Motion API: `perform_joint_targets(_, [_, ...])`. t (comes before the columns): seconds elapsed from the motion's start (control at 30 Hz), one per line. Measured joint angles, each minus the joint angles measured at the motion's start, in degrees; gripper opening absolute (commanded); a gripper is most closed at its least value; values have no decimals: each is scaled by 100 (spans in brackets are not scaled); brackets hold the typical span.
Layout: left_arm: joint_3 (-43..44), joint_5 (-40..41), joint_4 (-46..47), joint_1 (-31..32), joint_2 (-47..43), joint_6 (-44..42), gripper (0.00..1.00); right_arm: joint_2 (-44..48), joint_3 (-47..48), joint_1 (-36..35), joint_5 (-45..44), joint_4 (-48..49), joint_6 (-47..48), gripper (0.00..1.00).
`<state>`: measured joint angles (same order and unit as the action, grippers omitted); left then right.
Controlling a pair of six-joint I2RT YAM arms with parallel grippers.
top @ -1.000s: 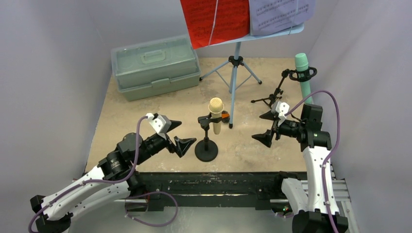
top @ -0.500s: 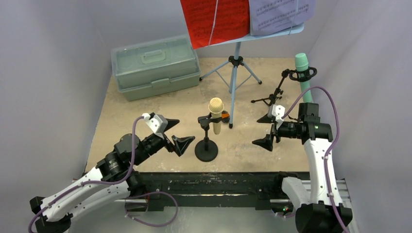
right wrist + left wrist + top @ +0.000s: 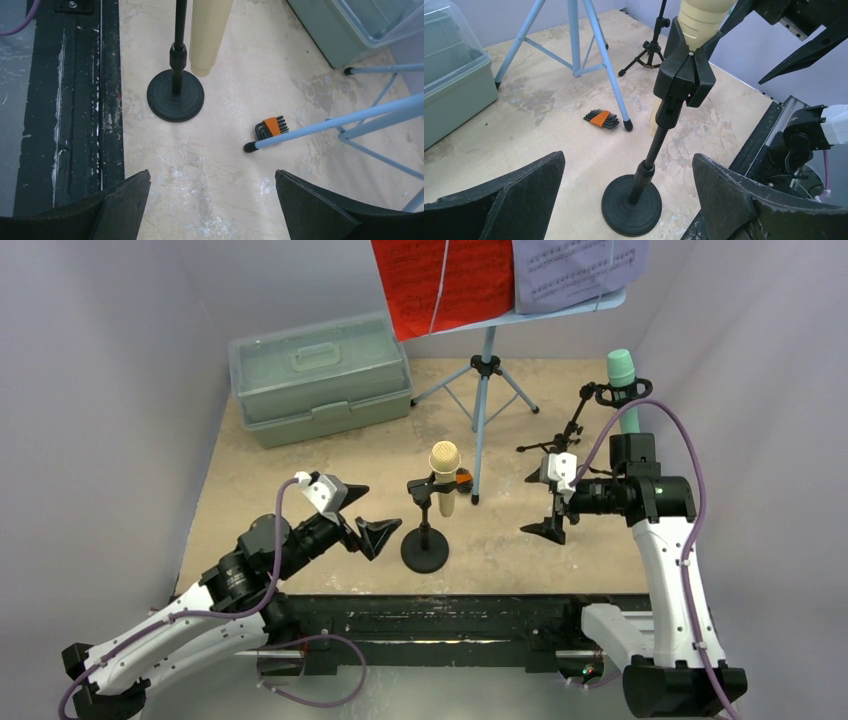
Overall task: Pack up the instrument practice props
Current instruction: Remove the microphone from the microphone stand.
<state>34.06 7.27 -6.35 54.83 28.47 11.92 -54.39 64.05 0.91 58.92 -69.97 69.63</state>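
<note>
A tan microphone [image 3: 445,475] sits clipped in a black round-base holder [image 3: 424,552] at the table's middle. My left gripper [image 3: 368,515] is open just left of that holder; in the left wrist view the holder's base [image 3: 632,205] stands between and beyond the open left gripper [image 3: 628,165], untouched. A teal microphone [image 3: 622,380] rests in the ring-top tripod holder [image 3: 570,435] at the right. My right gripper [image 3: 540,505] is open and empty, right of the tan microphone. The light-blue music rack [image 3: 485,410] carries red [image 3: 440,280] and purple [image 3: 575,270] sheets.
A pale green case [image 3: 320,375] with its lid shut lies at the back left. A black and orange hex key set [image 3: 271,127] lies by one rack leg's foot [image 3: 325,125]. The black rail [image 3: 440,615] runs along the near edge.
The right arm has risen and swung its wrist back, with the open gripper staying near the same spot. The left gripper has barely shifted.
</note>
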Motion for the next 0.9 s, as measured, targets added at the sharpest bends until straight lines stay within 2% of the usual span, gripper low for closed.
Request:
perform_joint_targets(0.53, [-20, 179, 2, 0, 151, 160, 100, -874, 1174, -1045, -358, 260, -356, 99])
perform_joint_targets(0.9, [-157, -208, 208, 0, 157, 199, 100, -1196, 1526, -1648, -249, 522, -542, 99])
